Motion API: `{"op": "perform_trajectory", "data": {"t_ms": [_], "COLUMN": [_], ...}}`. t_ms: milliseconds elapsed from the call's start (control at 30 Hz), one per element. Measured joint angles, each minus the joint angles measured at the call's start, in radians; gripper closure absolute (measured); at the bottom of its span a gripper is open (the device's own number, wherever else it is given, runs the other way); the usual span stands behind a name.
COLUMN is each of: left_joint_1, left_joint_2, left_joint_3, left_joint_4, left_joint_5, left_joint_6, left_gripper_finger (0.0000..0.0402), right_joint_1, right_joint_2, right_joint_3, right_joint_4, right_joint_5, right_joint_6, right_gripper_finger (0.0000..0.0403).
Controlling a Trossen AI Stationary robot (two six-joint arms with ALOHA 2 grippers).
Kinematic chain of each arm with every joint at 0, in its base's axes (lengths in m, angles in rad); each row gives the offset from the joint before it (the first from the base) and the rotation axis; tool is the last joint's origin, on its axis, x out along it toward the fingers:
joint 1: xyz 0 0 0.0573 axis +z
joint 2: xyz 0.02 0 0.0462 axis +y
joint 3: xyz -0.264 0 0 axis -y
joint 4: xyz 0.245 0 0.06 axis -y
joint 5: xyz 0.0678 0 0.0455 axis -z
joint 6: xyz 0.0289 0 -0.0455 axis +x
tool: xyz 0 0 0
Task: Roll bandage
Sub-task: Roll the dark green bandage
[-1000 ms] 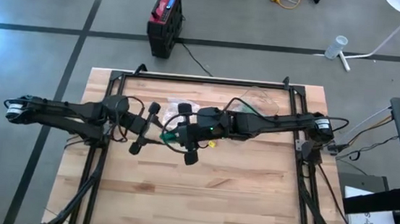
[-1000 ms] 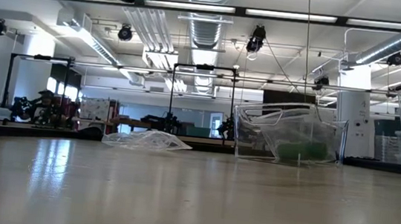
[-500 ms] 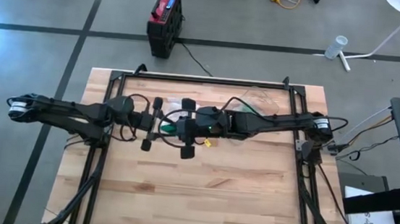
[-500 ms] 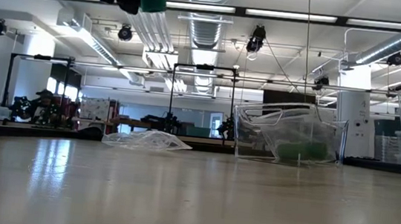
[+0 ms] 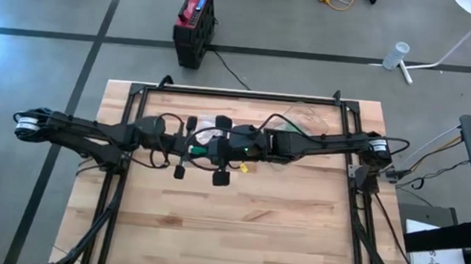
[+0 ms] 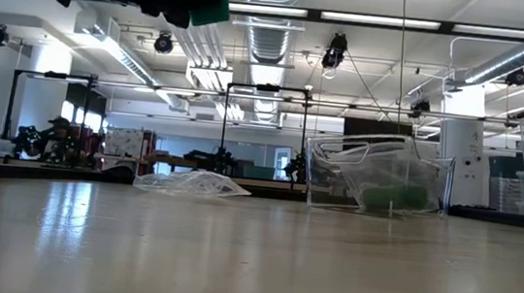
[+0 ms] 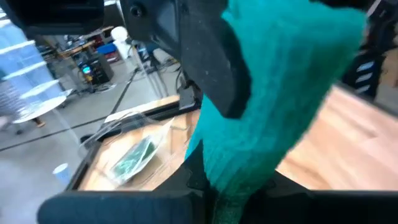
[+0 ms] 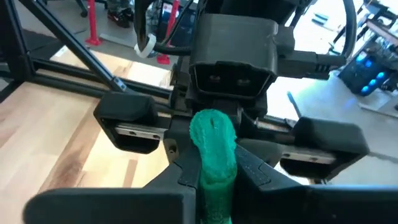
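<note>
Reading no legible labels anywhere, I see both grippers meet above the table's (image 5: 210,232) middle, left gripper (image 5: 189,149) and right gripper (image 5: 213,153) each pinched tight on the green bandage (image 8: 213,149) held aloft between them, while the low view shows a clear bin (image 6: 376,173).

Bright overhead light (wrist views blurred)

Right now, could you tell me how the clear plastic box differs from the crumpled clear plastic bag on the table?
The clear plastic box stands tall with upright walls; the crumpled clear plastic bag lies low. Green shows inside the box, not the bag. Both are transparent.
</note>
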Motion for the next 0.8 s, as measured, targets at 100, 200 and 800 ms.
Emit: {"op": "perform_trajectory", "data": {"t_ms": [100,200,800], "left_joint_1": [0.000,0.000,-0.035], "left_joint_2": [-0.030,-0.067,-0.161], "left_joint_3": [0.000,0.000,0.000], "left_joint_4": [-0.057,-0.128,-0.248], "left_joint_5": [-0.058,-0.142,-0.205], "left_joint_6": [0.027,0.054,0.128], "left_gripper_finger": [0.0379,0.0386,0.0386], "right_joint_1": [-0.001,-0.001,-0.001], "right_joint_2": [-0.005,-0.032,-0.046], "right_joint_3": [0.000,0.000,-0.027], "right_joint_4": [-0.027,-0.067,-0.093], "right_joint_5": [0.010,0.027,0.016], "right_joint_6": [0.000,-0.003,-0.046], "right_gripper_finger": [0.0346,0.0326,0.0188]}}
